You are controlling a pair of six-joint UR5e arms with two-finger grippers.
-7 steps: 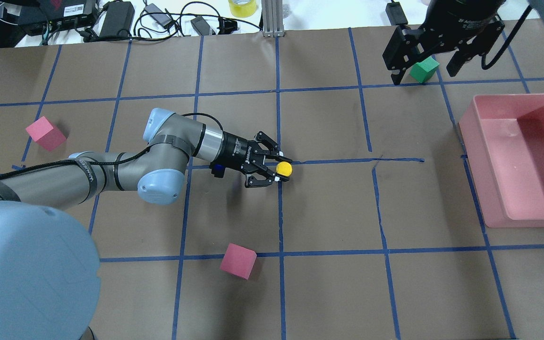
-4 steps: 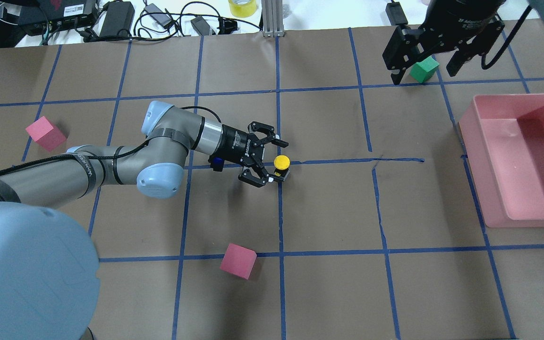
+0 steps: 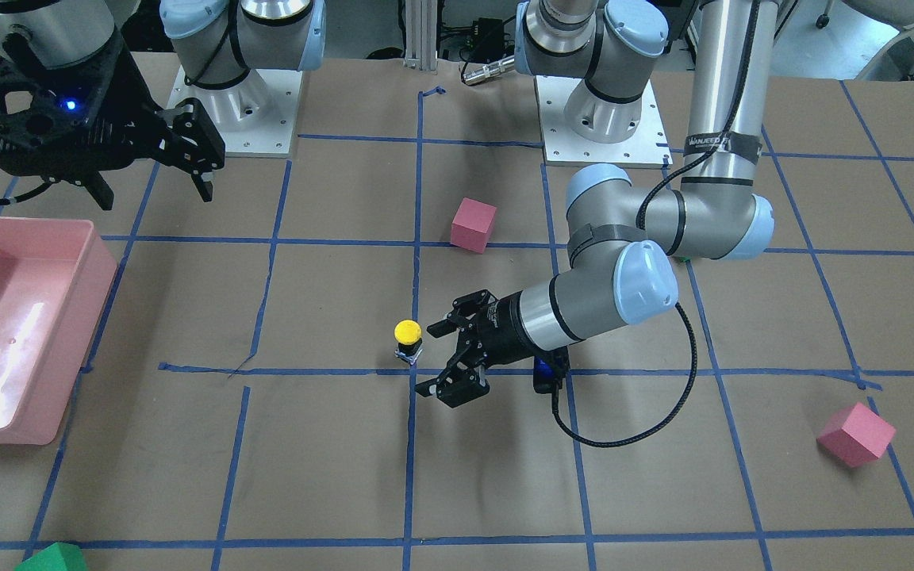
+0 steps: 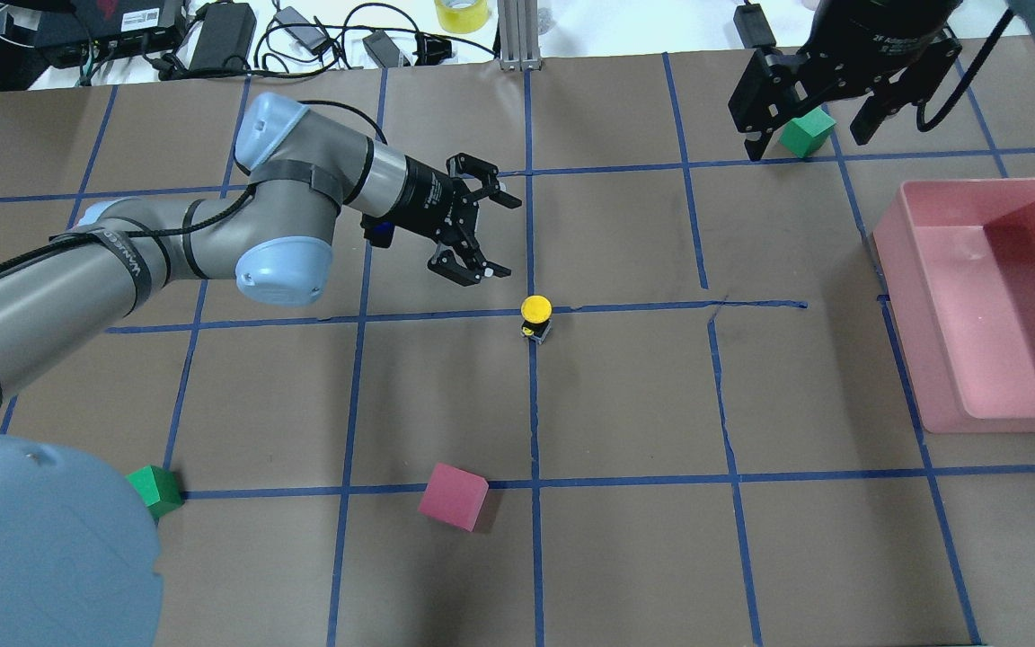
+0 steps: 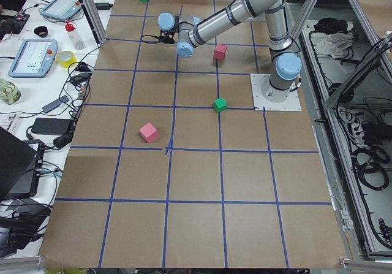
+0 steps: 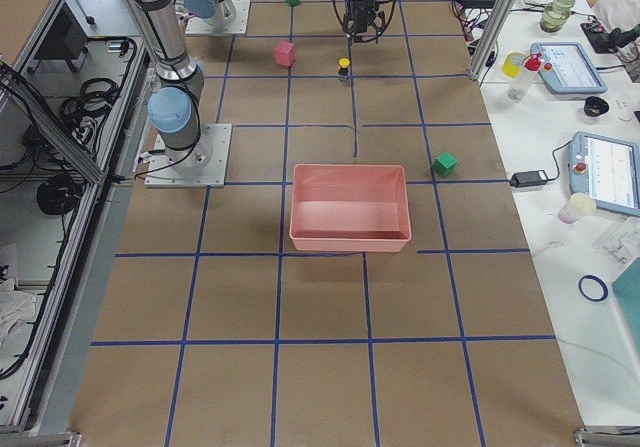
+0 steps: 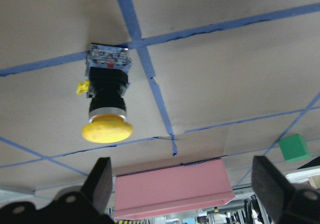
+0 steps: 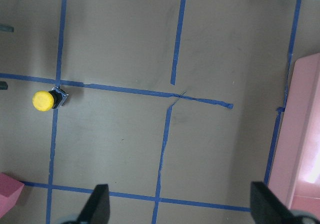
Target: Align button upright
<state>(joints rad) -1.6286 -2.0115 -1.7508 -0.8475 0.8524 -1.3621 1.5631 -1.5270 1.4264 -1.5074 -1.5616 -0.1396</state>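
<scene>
This is a robot lab. The desk [image 4: 625,557] is covered in brown paper with a grid of blue tape [image 4: 535,404]. Two grey robot arms [image 3: 663,214] stand on metal plates [image 3: 600,147] bolted to it. Black power boxes [image 4: 221,36] and cords lie along the edge by a metal post [image 4: 517,36]. Touch-screen control pads [image 6: 610,172] sit on a white side bench [image 6: 560,127]. Loops of cable [image 5: 367,157] lie on the floor.
</scene>
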